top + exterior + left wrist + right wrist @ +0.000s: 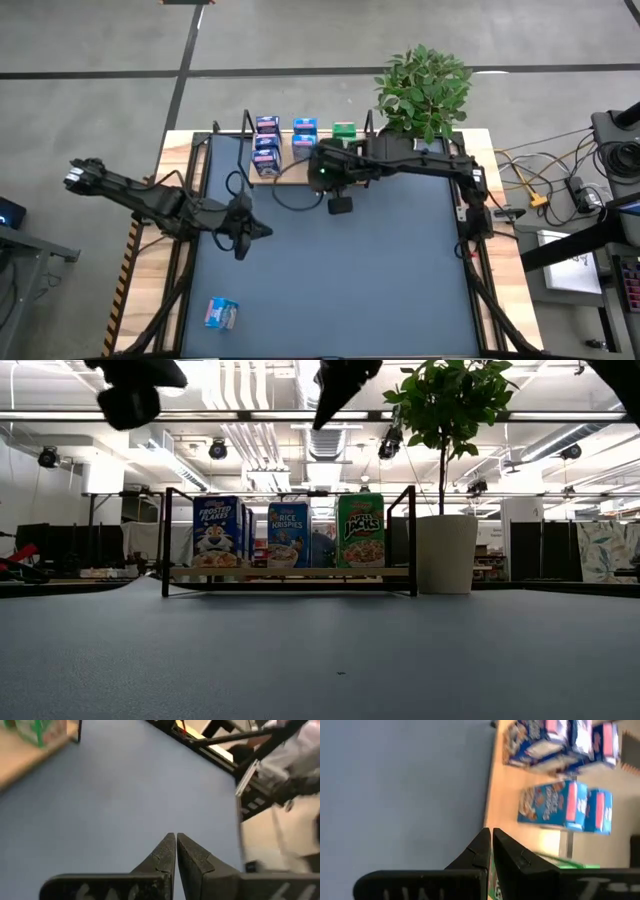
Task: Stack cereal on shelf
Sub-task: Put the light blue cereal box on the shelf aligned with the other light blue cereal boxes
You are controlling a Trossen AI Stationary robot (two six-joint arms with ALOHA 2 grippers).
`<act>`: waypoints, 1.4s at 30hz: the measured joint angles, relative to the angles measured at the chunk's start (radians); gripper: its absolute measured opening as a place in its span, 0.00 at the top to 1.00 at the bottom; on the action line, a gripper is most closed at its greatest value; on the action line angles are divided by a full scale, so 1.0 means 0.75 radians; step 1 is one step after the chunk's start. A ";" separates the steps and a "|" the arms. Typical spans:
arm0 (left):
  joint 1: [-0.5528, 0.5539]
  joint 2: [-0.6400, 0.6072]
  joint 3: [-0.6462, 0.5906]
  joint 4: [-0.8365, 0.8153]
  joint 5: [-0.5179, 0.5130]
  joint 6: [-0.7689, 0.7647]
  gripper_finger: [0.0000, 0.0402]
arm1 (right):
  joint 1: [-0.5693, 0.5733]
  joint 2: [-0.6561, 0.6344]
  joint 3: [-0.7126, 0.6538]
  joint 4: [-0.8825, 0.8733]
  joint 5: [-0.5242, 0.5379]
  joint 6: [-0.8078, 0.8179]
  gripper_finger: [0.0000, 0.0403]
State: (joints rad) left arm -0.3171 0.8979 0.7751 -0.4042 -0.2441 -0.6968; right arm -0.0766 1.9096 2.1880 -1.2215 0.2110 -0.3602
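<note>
One Rice Krispies box (221, 313) lies flat on the blue mat (380, 280), apart from the shelf (290, 172), below and a little left of the left gripper (243, 243), its long axis roughly across the table. That gripper is nearer, fingers pressed together and empty. The right gripper (340, 205), likewise closed and empty, hangs just in front of the shelf, where Frosted Flakes (216, 533), Rice Krispies and Apple Jacks (361, 532) stand; nothing blocks the path.
</note>
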 joint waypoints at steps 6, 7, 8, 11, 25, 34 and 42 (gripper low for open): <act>-0.133 0.125 0.217 -0.272 0.002 -0.437 1.00 | 0.069 -0.006 -0.021 0.060 -0.001 -0.069 0.97; -0.172 0.155 0.265 -0.336 0.003 -0.513 1.00 | 0.075 -0.006 -0.030 0.071 -0.001 -0.078 0.97; -0.215 0.186 0.316 -0.406 0.000 -0.595 1.00 | 0.080 -0.006 -0.040 0.091 0.000 -0.082 0.97; -0.356 0.282 0.445 -0.583 -0.034 -0.846 1.00 | 0.090 -0.013 -0.089 0.131 -0.001 -0.091 0.97; -0.824 0.749 0.888 -1.323 0.120 -1.809 0.79 | 0.102 -0.021 -0.287 0.214 0.000 -0.079 0.97; -0.895 0.923 0.899 -1.299 0.349 -2.015 0.35 | 0.105 -0.021 -0.292 0.212 -0.002 -0.094 0.97; -0.894 1.045 0.937 -1.278 0.347 -2.019 0.17 | 0.105 -0.021 -0.293 0.213 -0.006 -0.119 0.97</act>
State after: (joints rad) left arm -0.9878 1.6820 1.4776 -1.3627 0.0162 -2.2114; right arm 0.0025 1.8938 1.9678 -1.0615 0.2062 -0.4492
